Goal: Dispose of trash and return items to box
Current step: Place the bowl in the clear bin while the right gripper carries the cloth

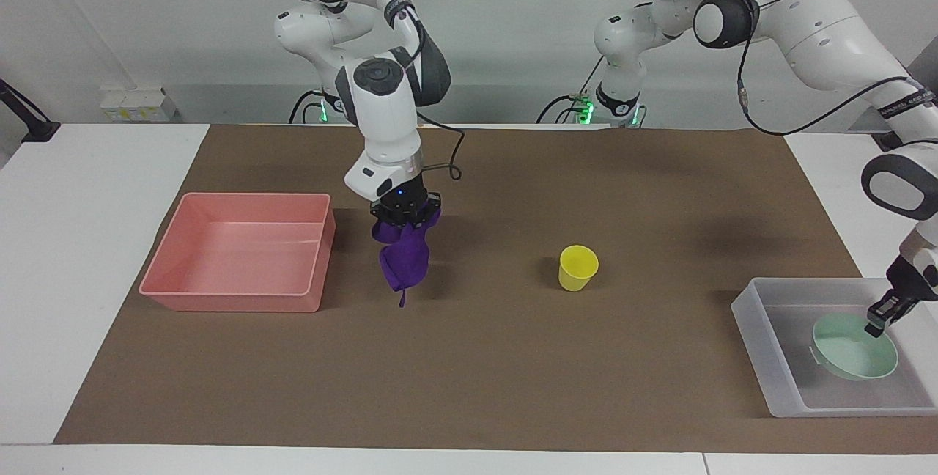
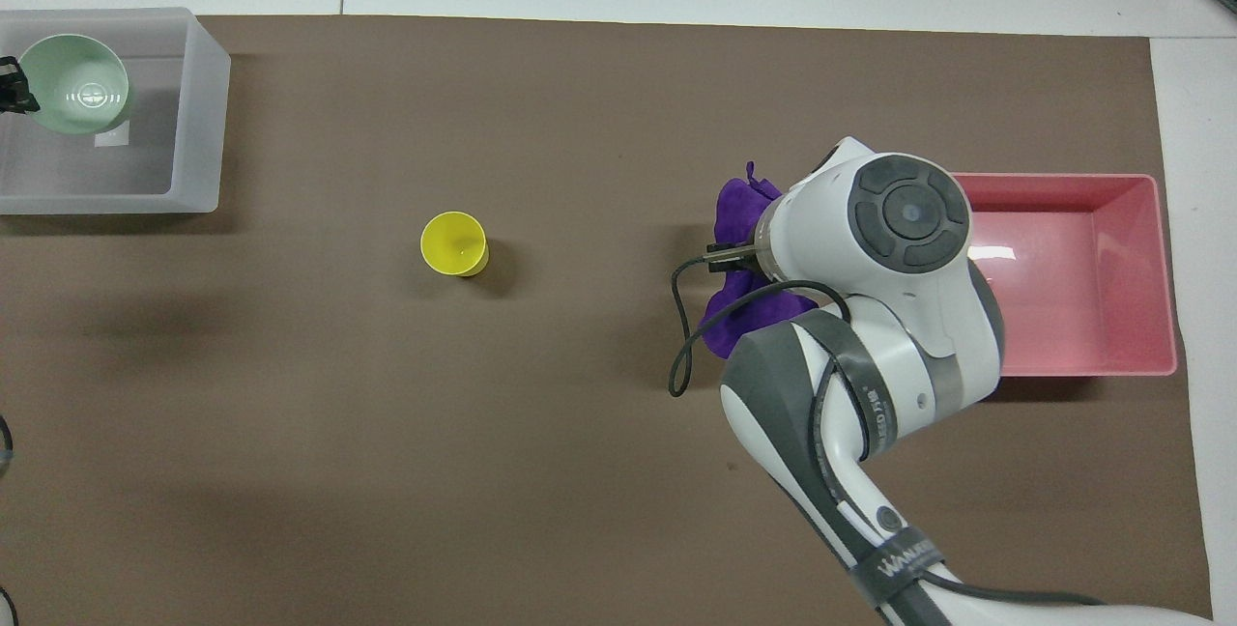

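Observation:
The trash, a purple rag, hangs in the air from my right gripper, which is shut on its top over the mat beside the pink tray. From overhead the rag peeks out from under the right wrist, which hides most of the gripper. The mint-green bowl is still being lowered into the translucent box, slightly tilted, with my left gripper shut on its rim. In the overhead view the bowl hangs in the box over the white sticker, with the left gripper at its edge. The yellow cup stands upright mid-mat.
A pink tray with nothing in it stands toward the right arm's end of the table. A brown mat covers the table, with white tabletop around it. The right arm's black cable loops beside the rag.

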You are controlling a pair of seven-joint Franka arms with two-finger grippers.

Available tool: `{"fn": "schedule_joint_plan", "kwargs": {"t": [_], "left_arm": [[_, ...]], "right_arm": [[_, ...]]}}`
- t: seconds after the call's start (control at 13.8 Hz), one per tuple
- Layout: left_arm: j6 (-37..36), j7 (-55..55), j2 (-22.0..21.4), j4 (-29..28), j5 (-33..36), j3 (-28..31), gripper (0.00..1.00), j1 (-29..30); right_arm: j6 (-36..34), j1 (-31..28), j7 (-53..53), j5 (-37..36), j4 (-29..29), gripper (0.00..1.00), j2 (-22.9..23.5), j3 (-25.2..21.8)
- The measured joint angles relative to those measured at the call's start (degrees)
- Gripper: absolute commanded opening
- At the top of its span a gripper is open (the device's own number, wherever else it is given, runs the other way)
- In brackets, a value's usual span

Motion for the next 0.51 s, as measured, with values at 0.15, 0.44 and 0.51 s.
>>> {"fn": "schedule_joint_plan", "kwargs": {"t": [0.15, 0.44, 0.51], "left_arm": [[0.91, 0.34, 0.84, -0.25, 1.66, 0.03, 0.00, 0.14], [3.16, 3.48, 1.14, -4.20, 2.96, 0.02, 0.28, 0.63], [2.93, 4.07, 1.11, -4.24, 3.11, -0.07, 0.45, 0.62]], "right_arm": [[-3.51, -1.74, 0.57, -2.29, 2.63, 0.00, -2.53, -0.12], [-10.18, -9.19, -2.41, -4.30, 3.63, 0.00, -8.76, -0.22], [-11.43, -11.85, -4.69, -4.39, 3.51, 0.00, -9.48, -0.26]]}}
